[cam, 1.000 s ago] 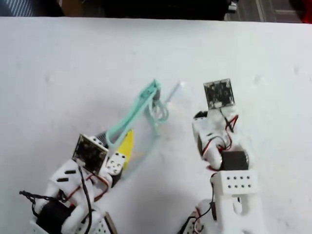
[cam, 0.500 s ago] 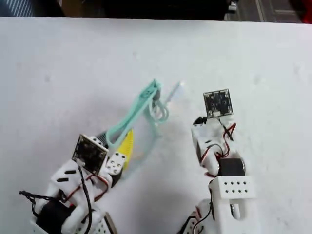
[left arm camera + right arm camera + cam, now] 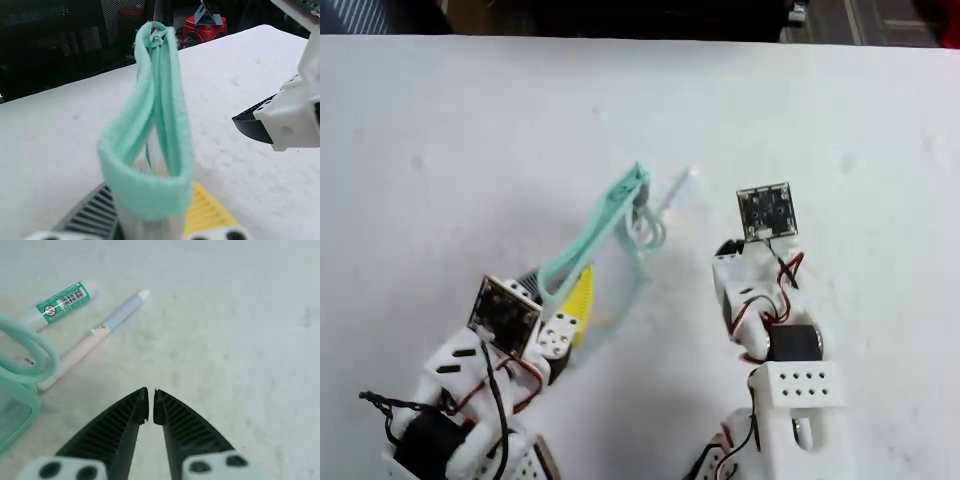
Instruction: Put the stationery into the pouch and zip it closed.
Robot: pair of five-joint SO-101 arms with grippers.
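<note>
Item list, high view taken from left to right across the white table (image 3: 450,140).

1. Left gripper (image 3: 558,298), lower left of the frame. One yellow finger (image 3: 582,292) and one grey finger (image 3: 87,220). The jaws are clamped on the near end of the pouch, which sits directly between them.

2. Pouch (image 3: 605,215), mint green with a soft textured rim. It runs diagonally from the left gripper up toward the centre of the frame and ends at a raised corner. The left wrist view shows its mouth standing apart as a narrow upright loop (nothing can be made out inside it). A mint loop (image 3: 650,232) hangs at the far end and lies on the table.

3. Pen (image 3: 95,335), slim, with a pale pink and lilac barrel. It lies flat on the table just right of the pouch's far corner, outside the pouch, with one end near the mint loop.

4. Tube (image 3: 60,301), white with a green label. It lies flat beside the pen, also outside the pouch.

5. Right gripper (image 3: 151,407), right of centre, beneath its camera board. Its black fingers (image 3: 125,425) are drawn together, with only a hairline gap at the tips and nothing between them. The pen and tube lie ahead of the tips, apart from them, and the pouch is off to one side.
</note>
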